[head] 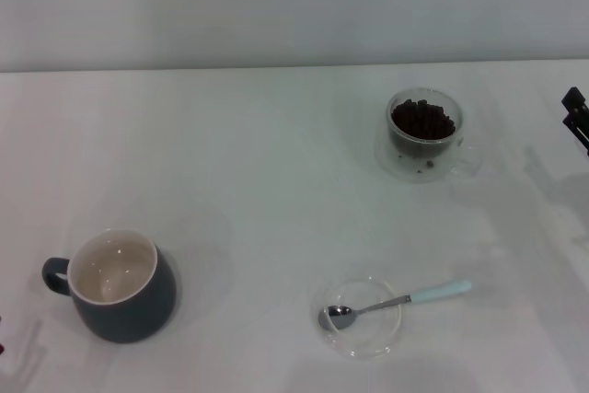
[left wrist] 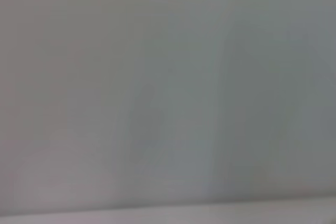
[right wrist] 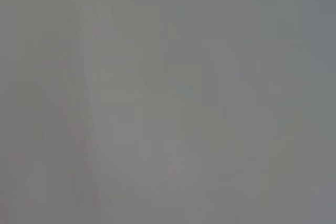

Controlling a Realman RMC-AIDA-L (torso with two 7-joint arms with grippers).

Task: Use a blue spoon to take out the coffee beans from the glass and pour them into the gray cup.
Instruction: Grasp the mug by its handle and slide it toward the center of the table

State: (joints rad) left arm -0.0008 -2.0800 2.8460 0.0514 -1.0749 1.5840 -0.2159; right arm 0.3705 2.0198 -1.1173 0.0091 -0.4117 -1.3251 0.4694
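Your right hand (head: 576, 120) shows only as a dark tip at the right edge of the head view, above the table (head: 258, 181); you cannot tell whether it is apart or together. Your left hand is out of sight, and both wrist views give you only a blank pale surface. Nearest the right hand stands the glass (head: 423, 133), upright, with the coffee beans (head: 422, 121) heaped inside. Nearer you lies the blue spoon (head: 394, 302), its bowl resting in a shallow clear dish (head: 361, 317), its handle pointing right over the rim. The gray cup (head: 117, 284) stands well apart at the left.
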